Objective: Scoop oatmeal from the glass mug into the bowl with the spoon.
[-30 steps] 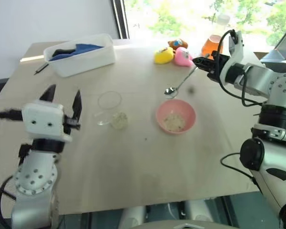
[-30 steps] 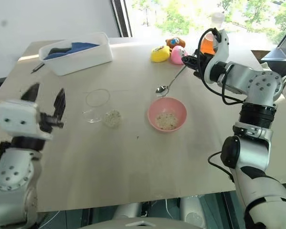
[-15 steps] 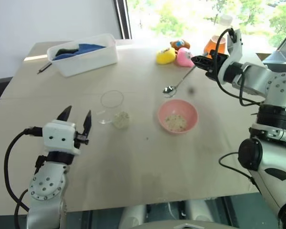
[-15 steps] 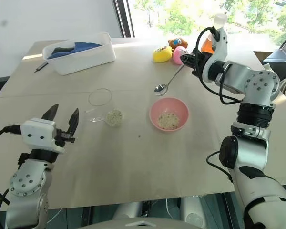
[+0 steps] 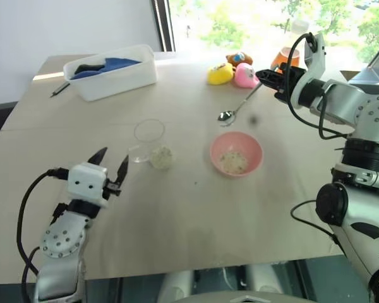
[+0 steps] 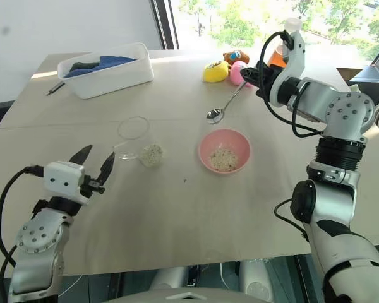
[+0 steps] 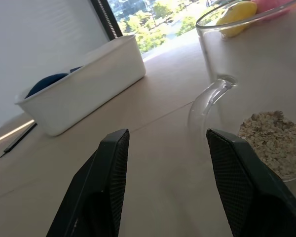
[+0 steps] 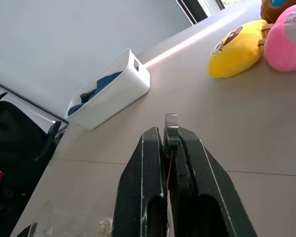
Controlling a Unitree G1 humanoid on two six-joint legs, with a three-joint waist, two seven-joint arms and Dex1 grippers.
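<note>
- Right gripper (image 6: 260, 77): fingers pinched on the spoon (image 6: 224, 105) handle, spoon head hanging above the table (image 6: 177, 214) beyond the bowl (image 6: 223, 150).
- Left gripper (image 6: 95, 164): fingers spread, empty, low over the table, near the glass mug (image 6: 133, 136).
- Oatmeal (image 6: 151, 153) lies in the mug; some sits in the bowl.
- Bare table in front of both.

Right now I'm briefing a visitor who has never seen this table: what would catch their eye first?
Probably the right pincer, raised at the table's far side and shut on the handle of the spoon, whose head hangs beyond the pink bowl with oatmeal in it. Next, the bright yellow and pink plush toys by the window. Nearer, the left pincer stands open beside the glass mug.
</note>
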